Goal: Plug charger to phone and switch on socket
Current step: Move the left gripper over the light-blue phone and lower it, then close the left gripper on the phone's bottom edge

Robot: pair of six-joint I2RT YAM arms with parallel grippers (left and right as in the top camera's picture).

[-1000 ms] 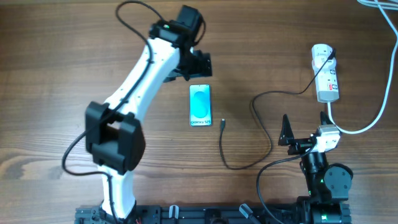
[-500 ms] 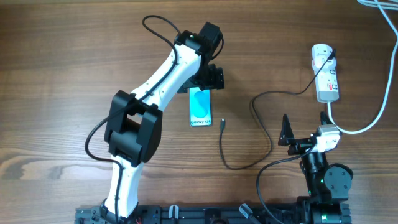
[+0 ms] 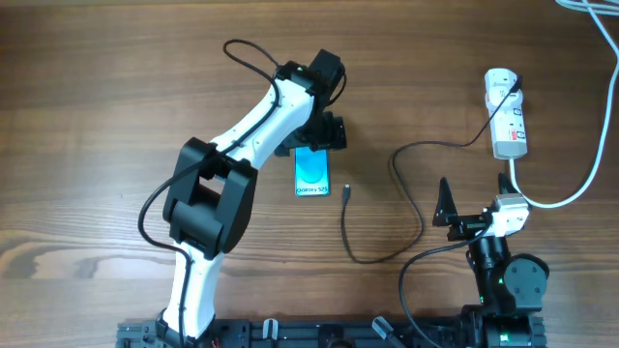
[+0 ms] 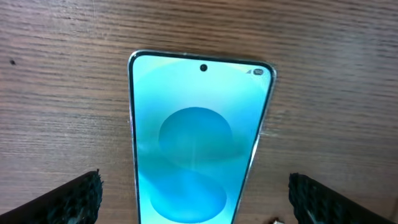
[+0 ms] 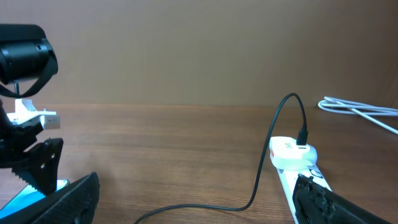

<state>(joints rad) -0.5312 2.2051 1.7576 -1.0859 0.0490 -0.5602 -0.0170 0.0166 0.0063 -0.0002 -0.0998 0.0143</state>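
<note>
The phone (image 3: 311,173) lies flat on the wooden table with its cyan screen lit; its far end is under my left gripper (image 3: 315,132). In the left wrist view the phone (image 4: 198,143) lies between my open fingers (image 4: 194,198), which straddle it without touching. The charger, a thin black cable (image 3: 411,203), loops from the socket (image 3: 506,114) down to its free plug tip (image 3: 346,191), just right of the phone. My right gripper (image 3: 448,207) is open and empty near the front right; its view shows the cable (image 5: 267,168) and the socket (image 5: 292,158).
A thicker white cable (image 3: 580,188) runs from the socket's near end and curves off the right side, also seen far right in the right wrist view (image 5: 357,109). The left arm (image 3: 247,135) stretches across the table's left middle.
My left gripper moved right and toward the phone, now hovering over its far end. The right arm, cable and socket have not moved.
</note>
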